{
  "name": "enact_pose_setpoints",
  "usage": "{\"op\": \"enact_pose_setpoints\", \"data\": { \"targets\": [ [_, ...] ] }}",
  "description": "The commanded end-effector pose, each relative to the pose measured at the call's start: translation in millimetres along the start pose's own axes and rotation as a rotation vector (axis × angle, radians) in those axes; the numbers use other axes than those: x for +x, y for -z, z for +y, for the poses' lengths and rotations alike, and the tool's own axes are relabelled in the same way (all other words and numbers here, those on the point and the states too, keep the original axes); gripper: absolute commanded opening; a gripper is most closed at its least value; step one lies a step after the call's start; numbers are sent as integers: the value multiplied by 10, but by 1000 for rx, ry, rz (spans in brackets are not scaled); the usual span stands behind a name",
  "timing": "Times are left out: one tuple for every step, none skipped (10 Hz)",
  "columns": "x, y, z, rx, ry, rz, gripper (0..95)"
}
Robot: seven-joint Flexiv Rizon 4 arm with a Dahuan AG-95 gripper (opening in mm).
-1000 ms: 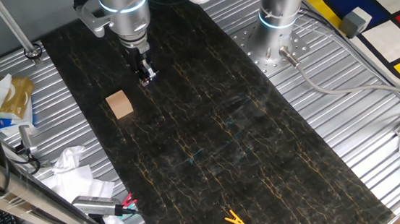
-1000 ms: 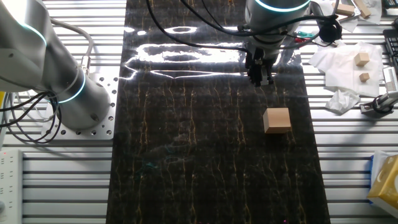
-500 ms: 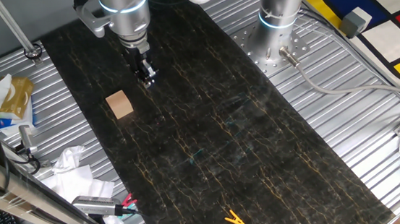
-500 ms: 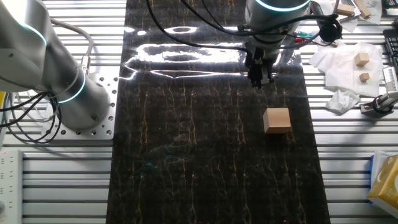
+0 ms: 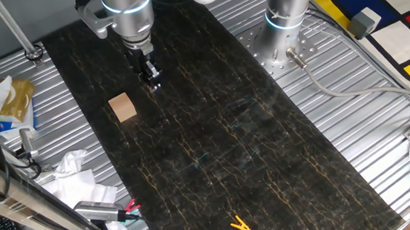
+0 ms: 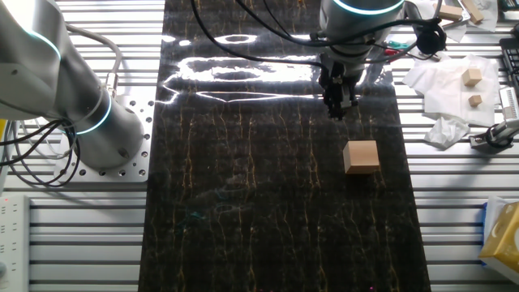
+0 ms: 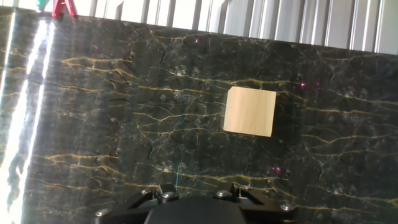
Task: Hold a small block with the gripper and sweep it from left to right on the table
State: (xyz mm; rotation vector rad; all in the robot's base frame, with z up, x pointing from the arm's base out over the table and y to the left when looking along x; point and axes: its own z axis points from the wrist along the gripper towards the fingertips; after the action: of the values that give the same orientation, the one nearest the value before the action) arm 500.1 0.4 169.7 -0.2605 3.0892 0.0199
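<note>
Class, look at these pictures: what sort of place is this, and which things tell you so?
Probably a robotics lab test bench. A silver arm's gripper hangs over a black marbled table set in ribbed metal, a second arm's base is bolted alongside, and a small block sits ready.

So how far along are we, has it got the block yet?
Not yet. Done: nothing visible. In hand: the gripper hangs over the table, apart from the small block, which sits free. Left: grasp it and do the whole sweep.

Thick silver arm [image 5: 127, 10], light-blue ring, small black end effector [image 5: 150, 78].
</note>
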Motion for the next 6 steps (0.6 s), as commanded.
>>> {"op": "enact_pose_setpoints", "data": {
  "targets": [
    [0,0,-1,2,2,1,380],
    [0,0,-1,1,8,0,380],
    [0,0,-1,0,11,0,380],
    [0,0,-1,0,12,0,380],
    [0,0,0,0,14,0,570],
    [0,0,0,-3,15,0,570]
  ]
}}
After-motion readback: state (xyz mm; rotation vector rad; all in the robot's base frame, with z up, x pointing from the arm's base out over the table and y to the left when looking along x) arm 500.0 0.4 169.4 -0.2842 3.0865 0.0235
